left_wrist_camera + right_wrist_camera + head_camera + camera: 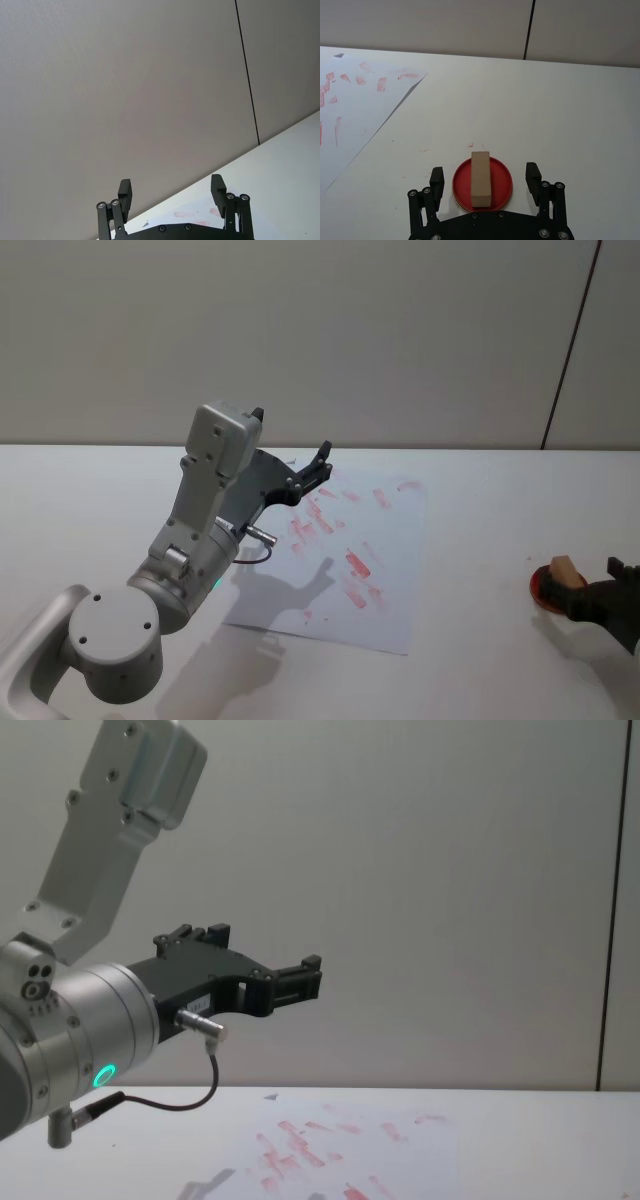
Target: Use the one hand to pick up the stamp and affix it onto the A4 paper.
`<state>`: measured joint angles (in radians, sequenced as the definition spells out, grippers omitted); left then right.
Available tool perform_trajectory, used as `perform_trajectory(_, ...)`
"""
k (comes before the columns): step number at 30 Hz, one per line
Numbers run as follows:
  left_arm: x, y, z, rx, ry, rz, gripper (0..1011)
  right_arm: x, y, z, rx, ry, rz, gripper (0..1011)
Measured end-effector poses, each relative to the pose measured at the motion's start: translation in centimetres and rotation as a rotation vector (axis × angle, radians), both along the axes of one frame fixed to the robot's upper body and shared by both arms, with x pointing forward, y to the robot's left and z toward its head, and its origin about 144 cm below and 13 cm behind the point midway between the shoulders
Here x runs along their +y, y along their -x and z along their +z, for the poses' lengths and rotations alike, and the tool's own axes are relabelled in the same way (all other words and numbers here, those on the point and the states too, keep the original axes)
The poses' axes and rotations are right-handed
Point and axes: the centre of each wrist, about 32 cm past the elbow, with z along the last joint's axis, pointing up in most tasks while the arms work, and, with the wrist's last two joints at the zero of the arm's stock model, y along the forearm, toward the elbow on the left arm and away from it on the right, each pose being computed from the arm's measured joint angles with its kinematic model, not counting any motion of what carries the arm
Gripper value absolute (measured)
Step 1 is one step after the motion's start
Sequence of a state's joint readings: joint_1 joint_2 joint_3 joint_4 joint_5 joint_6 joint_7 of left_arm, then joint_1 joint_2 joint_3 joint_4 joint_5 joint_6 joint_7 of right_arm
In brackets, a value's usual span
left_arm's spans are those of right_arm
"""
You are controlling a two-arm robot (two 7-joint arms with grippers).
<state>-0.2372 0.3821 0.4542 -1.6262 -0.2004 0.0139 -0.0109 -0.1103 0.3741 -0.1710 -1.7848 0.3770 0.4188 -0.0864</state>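
Right black long-fingered tool (484, 175) is wide open and empty, fingers straddling the small tan wooden block stamp (480, 179), which sits on a round red ink pad (504, 172) on the white desk (555, 110). Risk: closing off-centre tips the stamp or drags the pad. Beyond lies the red-marked white A4 paper (365, 115). The left tool (310, 472) hovers open above it and could block stamping.

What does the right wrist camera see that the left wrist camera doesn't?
Right wrist camera: the stamp resting on a round red pad, with the right gripper open on either side of it. Left wrist camera: the left gripper, open, raised toward the wall. Both: the A4 paper with red marks, the white table, the wall.
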Motion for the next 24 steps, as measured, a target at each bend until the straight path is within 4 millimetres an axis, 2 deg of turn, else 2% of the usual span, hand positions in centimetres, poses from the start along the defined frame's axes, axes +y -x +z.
perform_trajectory(15, 0.0, 0.0, 0.0, 0.0, 0.0, 0.0, 1003, 0.6, -1.6, -0.7, 0.047, 0.008, 0.027, 1001)
perform_trajectory(18, 0.0, 0.0, 0.0, 0.0, 0.0, 0.0, 1003, 0.7, -1.8, -0.7, 0.051, 0.008, 0.03, 960)
perform_trajectory(24, 0.0, 0.0, 0.0, 0.0, 0.0, 0.0, 1003, 0.8, -2.1, -0.8, 0.058, 0.009, 0.035, 808)
